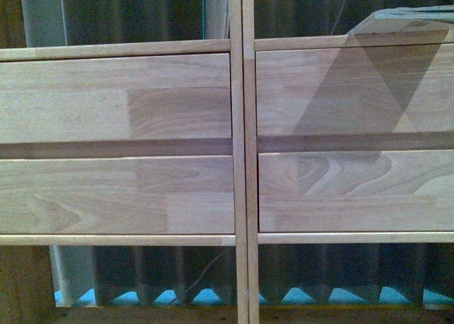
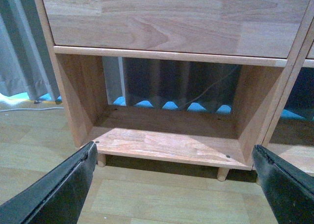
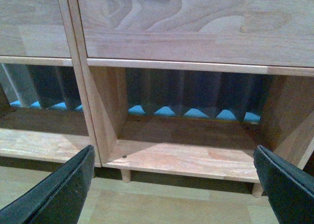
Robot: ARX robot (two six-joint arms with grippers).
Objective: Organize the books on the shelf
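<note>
The light-wood shelf [image 1: 238,154] fills the front view, with four plain drawer fronts in two columns. A thin pale book [image 1: 415,15] with a grey-green edge appears to lie flat on the board above the upper right drawer; only its corner shows. Neither arm is in the front view. My left gripper [image 2: 171,185] is open and holds nothing; it hangs low over the floor before the shelf's [image 2: 167,145] bottom left compartment, which holds nothing. My right gripper [image 3: 171,185] is likewise open and faces the bare bottom right compartment of the shelf [image 3: 181,158].
Light wooden floor [image 2: 162,199] runs up to the shelf's short round legs [image 2: 223,173]. Behind the open backs hangs a dark grey curtain [image 3: 196,89] with blue flooring [image 3: 167,111] under it. A thin cable [image 2: 211,84] dangles behind the left compartment.
</note>
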